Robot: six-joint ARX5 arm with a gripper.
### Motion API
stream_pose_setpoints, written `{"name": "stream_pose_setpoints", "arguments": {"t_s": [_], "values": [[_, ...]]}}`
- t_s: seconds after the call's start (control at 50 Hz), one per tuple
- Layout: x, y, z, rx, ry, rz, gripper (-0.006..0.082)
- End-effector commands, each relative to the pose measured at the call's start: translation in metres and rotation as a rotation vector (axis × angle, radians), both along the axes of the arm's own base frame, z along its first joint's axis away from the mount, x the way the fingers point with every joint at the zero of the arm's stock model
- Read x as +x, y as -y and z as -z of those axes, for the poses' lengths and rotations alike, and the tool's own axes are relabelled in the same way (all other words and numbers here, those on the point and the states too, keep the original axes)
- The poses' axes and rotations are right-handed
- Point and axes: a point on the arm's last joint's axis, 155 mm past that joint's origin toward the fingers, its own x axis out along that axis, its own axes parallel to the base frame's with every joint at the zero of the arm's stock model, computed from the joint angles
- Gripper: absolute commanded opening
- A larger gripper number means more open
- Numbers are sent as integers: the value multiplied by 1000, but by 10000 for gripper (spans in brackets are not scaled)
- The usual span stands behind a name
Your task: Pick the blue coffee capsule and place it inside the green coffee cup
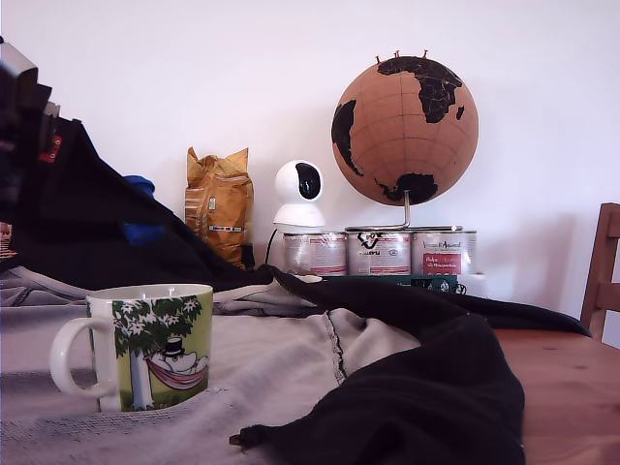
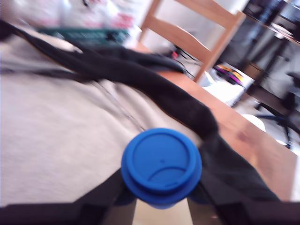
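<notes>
Grey and black cloth (image 1: 320, 378) covers most of the wooden bench (image 1: 562, 387), a globe (image 1: 405, 118) and tins behind. At the exterior view's left, the tool (image 2: 159, 199) is clamped on the blue coffee capsule (image 2: 161, 166) (its flat end faces the wrist camera). Below it, nearer the camera, stands the green coffee cup (image 1: 145, 347).

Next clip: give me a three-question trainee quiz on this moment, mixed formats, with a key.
1. True or false: the blue coffee capsule already sits inside the green coffee cup.
2. What is the pincer holding? A) the cork globe B) the capsule C) nothing
3. Fill in: the cup stands on ___ fabric.

Key: 1 false, it is between the pincer's fingers in the wrist view; 2 B; 3 grey.
</notes>
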Motion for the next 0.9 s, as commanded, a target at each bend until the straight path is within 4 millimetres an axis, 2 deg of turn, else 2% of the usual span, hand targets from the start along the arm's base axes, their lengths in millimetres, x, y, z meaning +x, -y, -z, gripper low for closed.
{"name": "stream_pose_setpoints", "arguments": {"t_s": [0.0, 0.22, 0.26, 0.36, 0.42, 0.72, 0.88], "values": [[-4, 4, 1, -1, -5, 16, 200], [-10, 6, 7, 9, -43, 29, 218], [-10, 6, 8, 10, -44, 29, 282], [-10, 6, 8, 11, -42, 29, 567], [-11, 6, 8, 11, -43, 30, 647], [-11, 7, 6, 8, -39, 33, 649], [-6, 5, -9, -3, -3, 9, 642]]}}
